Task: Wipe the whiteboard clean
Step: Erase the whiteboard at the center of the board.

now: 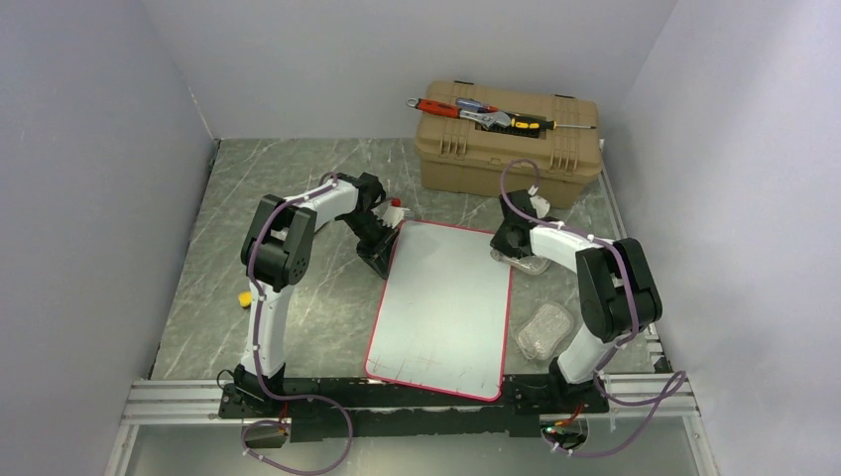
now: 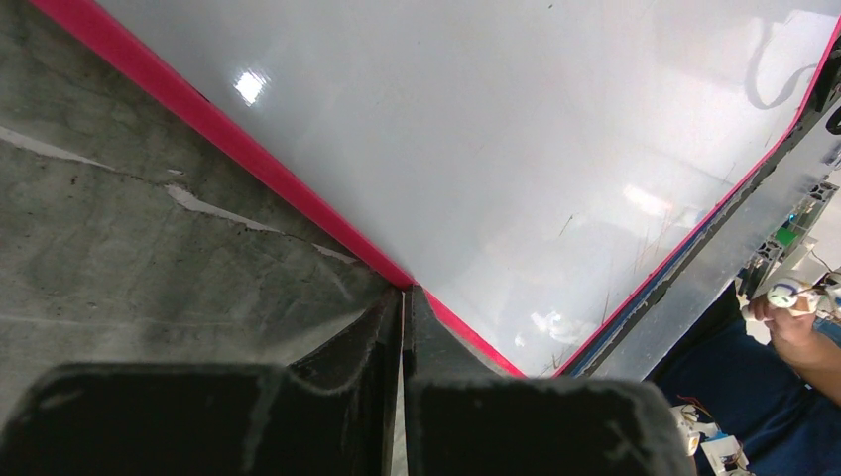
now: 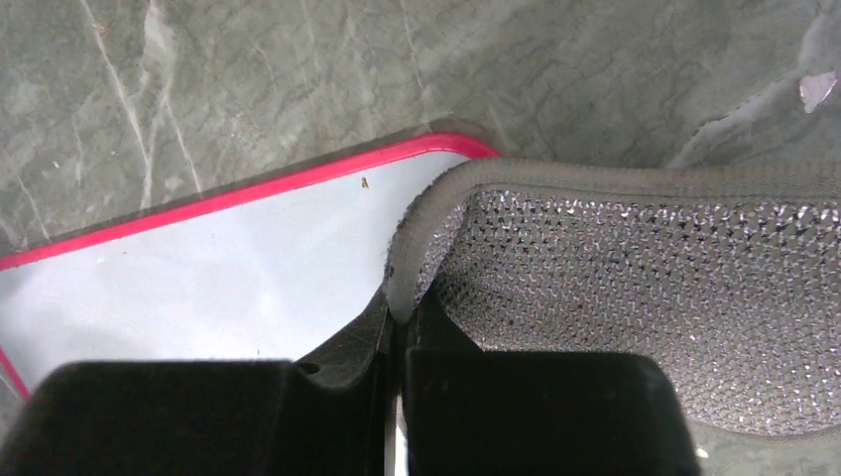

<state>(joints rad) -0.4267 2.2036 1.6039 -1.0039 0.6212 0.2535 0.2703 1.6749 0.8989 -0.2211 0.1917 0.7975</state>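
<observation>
The whiteboard (image 1: 441, 307) lies flat in the middle of the table, glossy white with a thin red rim (image 2: 228, 139). Faint pen strokes (image 1: 426, 362) remain near its near edge. My left gripper (image 1: 380, 260) (image 2: 405, 293) is shut, its tips resting against the rim on the board's left side near the far corner. My right gripper (image 1: 511, 248) (image 3: 402, 307) is shut on the grey hem of a silvery mesh cloth (image 3: 635, 288) (image 1: 533, 265). The cloth lies at the board's far right corner, mostly on the table.
A tan toolbox (image 1: 509, 144) stands at the back, with a wrench and screwdrivers (image 1: 486, 112) on its lid. A second mesh wad (image 1: 543, 330) lies right of the board. A small red-and-white item (image 1: 396, 210) sits behind the left gripper, and a yellow piece (image 1: 244, 297) by the left arm.
</observation>
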